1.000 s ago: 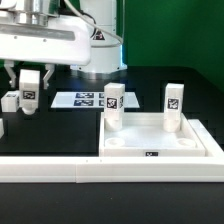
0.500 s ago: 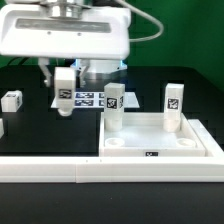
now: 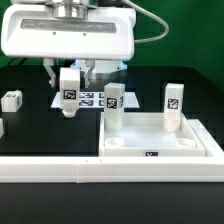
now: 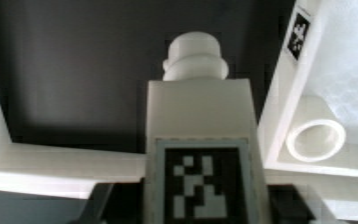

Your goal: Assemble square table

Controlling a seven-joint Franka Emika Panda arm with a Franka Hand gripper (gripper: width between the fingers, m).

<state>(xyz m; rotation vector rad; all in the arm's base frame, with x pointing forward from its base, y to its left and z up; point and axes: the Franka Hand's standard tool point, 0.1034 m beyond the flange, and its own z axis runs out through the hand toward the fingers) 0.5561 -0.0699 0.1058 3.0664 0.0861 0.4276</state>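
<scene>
Exterior view: leg (image 3: 68, 90) clamped between fingers (image 3: 51, 72), held aloft.

No legible words or numbers; only black-white tags on legs (image 3: 174, 100), square table (image 3: 190, 150), marker board (image 3: 90, 98).

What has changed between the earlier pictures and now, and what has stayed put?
The gripper, shut on the held leg, carried it toward the exterior view's right, away from the loose leg and closer to the square table. Nothing was released. The loose leg, the two standing legs, the square table and marker board stayed put.
</scene>
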